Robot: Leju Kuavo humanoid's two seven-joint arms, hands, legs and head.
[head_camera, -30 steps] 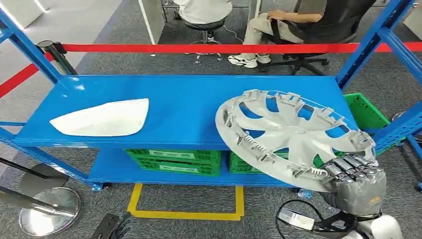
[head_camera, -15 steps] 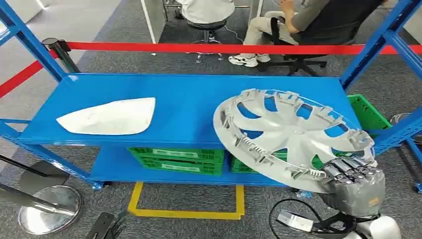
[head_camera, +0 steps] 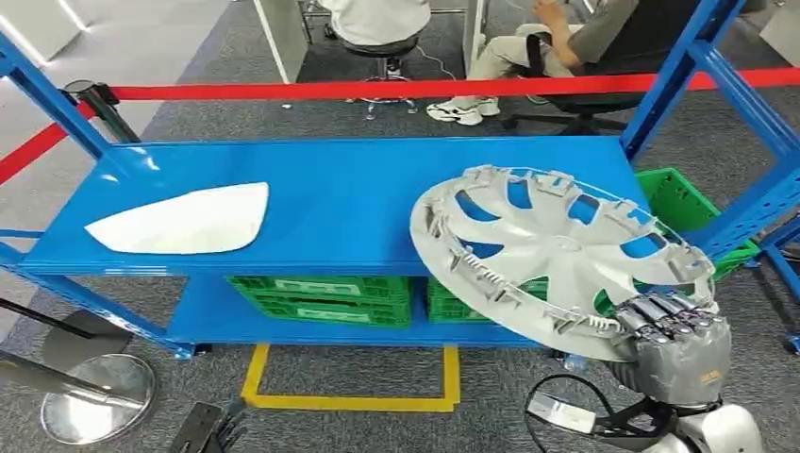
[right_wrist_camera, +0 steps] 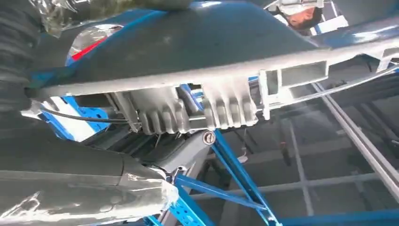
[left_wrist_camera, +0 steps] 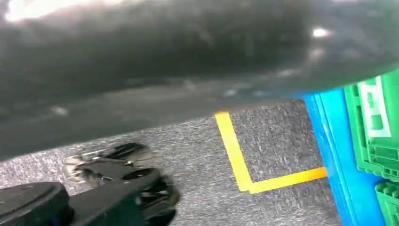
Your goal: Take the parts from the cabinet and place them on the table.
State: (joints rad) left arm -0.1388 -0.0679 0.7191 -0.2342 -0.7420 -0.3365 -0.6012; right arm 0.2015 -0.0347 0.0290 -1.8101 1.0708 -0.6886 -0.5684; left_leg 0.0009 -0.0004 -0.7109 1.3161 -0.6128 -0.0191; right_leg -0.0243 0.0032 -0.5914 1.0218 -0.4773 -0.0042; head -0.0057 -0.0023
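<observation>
A: What do we see the right hand [head_camera: 677,342] doing?

B: It grips the silver wheel cover [head_camera: 557,260] by its near rim, fingers [head_camera: 660,315] curled over the edge; we see the cover tilted, its far side above the right end of the blue shelf [head_camera: 349,203], its near side out past the shelf's front edge, lifted off the surface. In the right wrist view we see the cover's ribbed underside [right_wrist_camera: 202,106] close up, with the grey thumb [right_wrist_camera: 80,188] below it.

A: And the left hand?

B: In the head view we see dark fingers [head_camera: 209,427] low by the floor, left of the yellow floor marking [head_camera: 351,401]; in the left wrist view the hand [left_wrist_camera: 94,197] is blurred; we cannot tell whether it is open or closed.

A: Any other part on the shelf?

B: 1 white curved panel [head_camera: 184,222] lies flat on the shelf's left side, well apart from the wheel cover.

A: What else do we note?

B: Several green crates [head_camera: 321,300] sit on the lower shelf, and another green crate [head_camera: 681,203] stands to the right of the rack; a red barrier tape [head_camera: 377,91] runs behind the rack; beyond it 2 people [head_camera: 528,33] sit on chairs; a chrome stanchion base [head_camera: 90,398] rests on the grey carpet at lower left.
</observation>
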